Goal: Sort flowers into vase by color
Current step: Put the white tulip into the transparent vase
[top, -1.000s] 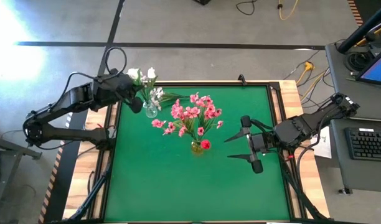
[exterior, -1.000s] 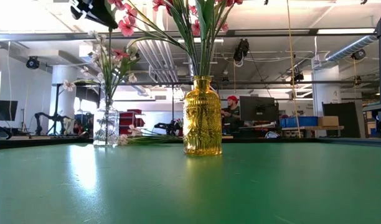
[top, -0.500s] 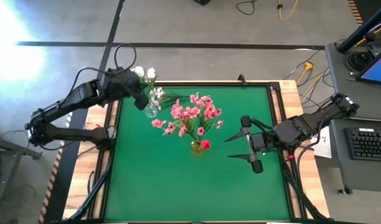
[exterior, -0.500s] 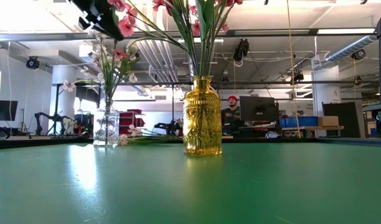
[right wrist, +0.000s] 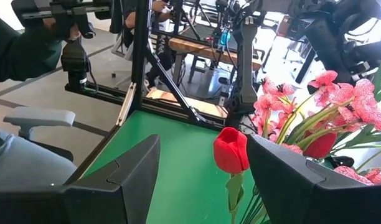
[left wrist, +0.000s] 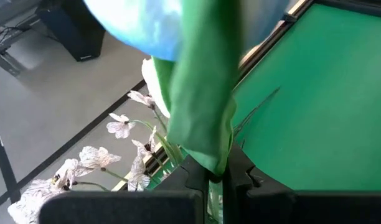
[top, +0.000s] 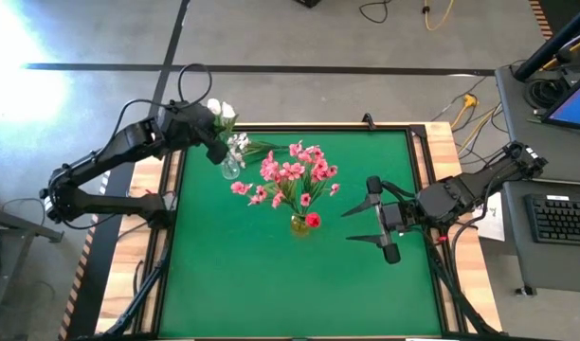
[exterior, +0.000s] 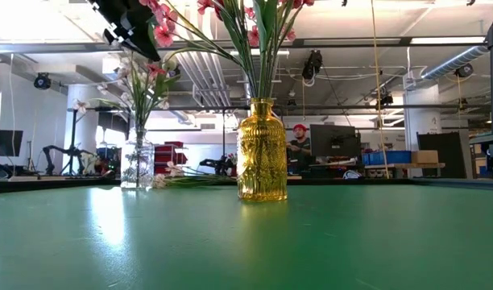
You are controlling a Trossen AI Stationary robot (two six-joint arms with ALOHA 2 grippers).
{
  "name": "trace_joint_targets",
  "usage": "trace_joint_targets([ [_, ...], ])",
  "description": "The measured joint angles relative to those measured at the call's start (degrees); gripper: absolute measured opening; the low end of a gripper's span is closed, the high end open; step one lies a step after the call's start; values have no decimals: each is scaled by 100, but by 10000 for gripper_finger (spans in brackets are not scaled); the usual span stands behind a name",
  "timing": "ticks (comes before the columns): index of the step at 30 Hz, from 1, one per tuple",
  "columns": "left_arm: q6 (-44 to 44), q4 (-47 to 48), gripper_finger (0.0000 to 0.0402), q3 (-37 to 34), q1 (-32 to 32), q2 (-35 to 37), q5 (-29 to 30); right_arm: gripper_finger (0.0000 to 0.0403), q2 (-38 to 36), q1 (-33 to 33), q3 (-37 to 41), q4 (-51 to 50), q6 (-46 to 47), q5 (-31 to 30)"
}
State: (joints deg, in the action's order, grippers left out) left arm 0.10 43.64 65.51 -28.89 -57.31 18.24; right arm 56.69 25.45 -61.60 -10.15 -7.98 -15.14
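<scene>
My left gripper [top: 217,147] hovers above the clear glass vase [top: 230,170] near the table's far left corner, shut on white tulips [top: 221,112]. That vase [exterior: 138,165] holds small white blossom sprays [left wrist: 119,124]. A yellow glass vase [exterior: 261,153] at the table's middle holds pink blossom sprays [top: 295,170] and a red tulip [right wrist: 231,149]. My right gripper [top: 375,220] waits open to the right of the yellow vase, touching nothing. My left gripper pinches the white tulips by a green leaf and stem [left wrist: 216,163] below the blooms, between its two shut fingers. The blooms [top: 221,112] stick out past the fingers toward the far edge, lifted clear of the table. The stems' lower ends are hidden.
Green stems [exterior: 200,180] lie on the green mat near the far edge, between the two vases. The near half of the mat [top: 271,294] is bare. Wooden table rims [top: 442,152] frame the mat. A person sits at a desk in the room behind [exterior: 299,138].
My left gripper has carried the white tulips a little toward the far edge and to the right, closer above the clear vase, staying shut.
</scene>
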Motion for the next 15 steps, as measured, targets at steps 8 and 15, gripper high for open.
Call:
trace_joint_targets([
  [8, -105, -18, 0, -175, -26, 28, -4, 233, 0, 2, 0, 79, 13, -127],
  [15, -258, -198, 0, -494, -48, 100, -44, 233, 0, 0, 0, 107, 98, -592],
])
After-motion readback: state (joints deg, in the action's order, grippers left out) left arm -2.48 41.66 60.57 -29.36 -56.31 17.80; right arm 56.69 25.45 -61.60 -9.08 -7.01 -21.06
